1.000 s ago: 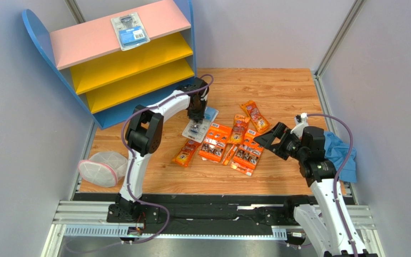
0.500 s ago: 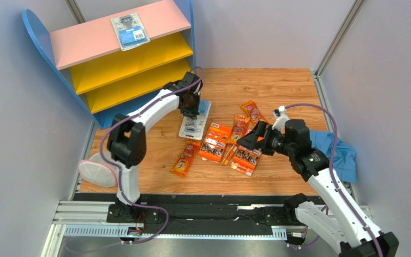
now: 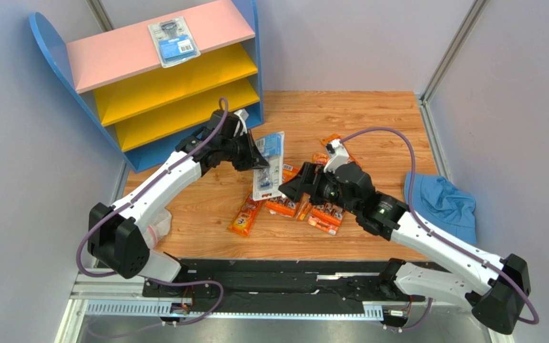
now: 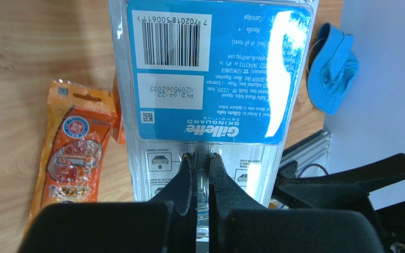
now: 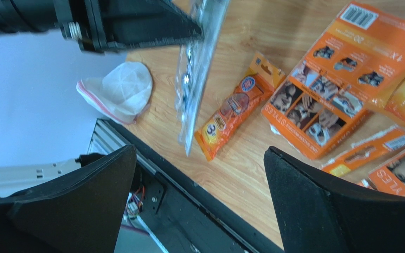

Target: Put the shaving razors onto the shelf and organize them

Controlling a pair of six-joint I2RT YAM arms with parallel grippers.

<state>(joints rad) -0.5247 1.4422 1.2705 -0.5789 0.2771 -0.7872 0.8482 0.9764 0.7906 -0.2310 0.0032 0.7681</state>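
My left gripper (image 3: 254,156) is shut on a clear blister pack with blue backing (image 3: 268,163) and holds it off the floor, near the shelf's (image 3: 134,50) right end. In the left wrist view the fingers (image 4: 202,158) pinch the pack's (image 4: 215,79) clear part just below the blue card. Another blister pack (image 3: 174,41) lies on the pink top board. Small orange bags (image 3: 245,214) and wider orange cards (image 3: 284,201) lie on the wood floor. My right gripper (image 3: 293,190) is open and empty above the cards, just right of the held pack (image 5: 196,74).
A blue cloth (image 3: 438,204) lies at the right wall. A white mesh cap (image 5: 117,89) lies at the front left, partly behind my left arm. The two yellow boards (image 3: 177,78) hold nothing. Both grippers are close together mid-floor.
My left gripper has lifted the blister pack off the floor and tilted it up. My right arm has reached left from beside the blue cloth to over the orange cards, jaws open.
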